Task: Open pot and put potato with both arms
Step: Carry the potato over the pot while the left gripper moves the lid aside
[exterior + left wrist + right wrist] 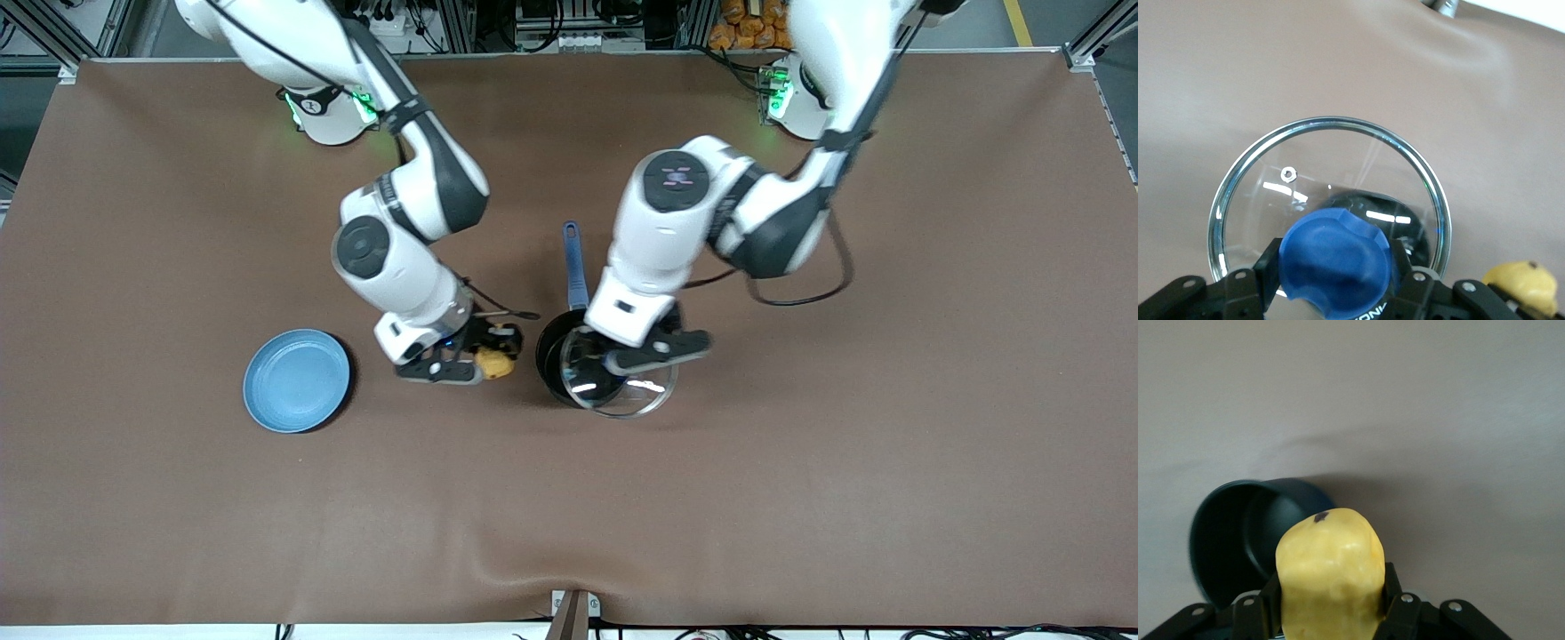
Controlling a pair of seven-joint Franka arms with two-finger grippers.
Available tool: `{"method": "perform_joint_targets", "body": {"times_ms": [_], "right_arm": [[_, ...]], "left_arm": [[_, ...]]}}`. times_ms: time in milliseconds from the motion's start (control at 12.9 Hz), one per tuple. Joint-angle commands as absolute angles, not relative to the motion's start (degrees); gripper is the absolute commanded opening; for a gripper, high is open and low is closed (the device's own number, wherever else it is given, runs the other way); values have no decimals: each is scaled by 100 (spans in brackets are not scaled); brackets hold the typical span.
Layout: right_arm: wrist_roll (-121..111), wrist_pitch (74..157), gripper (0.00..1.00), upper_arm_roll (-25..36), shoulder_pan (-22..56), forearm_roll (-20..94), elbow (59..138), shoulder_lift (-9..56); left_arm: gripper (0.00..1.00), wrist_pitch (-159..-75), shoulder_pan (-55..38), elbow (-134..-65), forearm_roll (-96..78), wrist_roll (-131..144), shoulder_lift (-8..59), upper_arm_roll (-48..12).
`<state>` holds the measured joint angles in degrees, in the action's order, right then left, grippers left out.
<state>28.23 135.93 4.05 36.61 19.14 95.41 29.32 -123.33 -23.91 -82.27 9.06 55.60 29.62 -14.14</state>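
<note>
The black pot (553, 348) stands mid-table, its blue handle (574, 265) pointing toward the robots' bases. My left gripper (615, 363) is shut on the blue knob (1337, 261) of the glass lid (633, 402). It holds the lid raised and shifted partly off the pot, toward the left arm's side. The pot's mouth shows open in the right wrist view (1238, 540). My right gripper (492, 361) is shut on the yellow potato (495, 363) and holds it just beside the pot, toward the right arm's end. The potato fills the jaws in the right wrist view (1330, 580).
A flat light-blue plate (296, 380) lies on the brown table toward the right arm's end, beside the right gripper. A pile of orange-brown lumps (747, 22) sits off the table near the left arm's base. A cable loop (800, 293) hangs by the left arm.
</note>
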Motion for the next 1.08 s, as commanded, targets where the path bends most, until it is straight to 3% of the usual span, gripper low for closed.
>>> {"method": "perform_joint_targets", "body": {"times_ms": [0,232,465,697,1007], "right_arm": [[2997,13667,0,466,4086,2039,8880,3452],[2918,13475,0,475,4403,1620,8351,3866],[2962,12877,0,475,4465,1143,7596,4375],[2971,12894,0,483,4465,1134,7156,4780],[2971,12946,0,483,4509,1134,6812,5264]], "left_arm": [[39,-12357,-1331,-9454,511,4671,2006,-1792],[39,-12427,-40,-10570,239,3520,1251,-2178],[39,-12419,1017,-11152,-342,1972,792,-2303],[39,-12497,1291,-11390,-264,1811,983,-2276],[39,-13637,1503,-11785,342,1811,1633,-2259]]}}
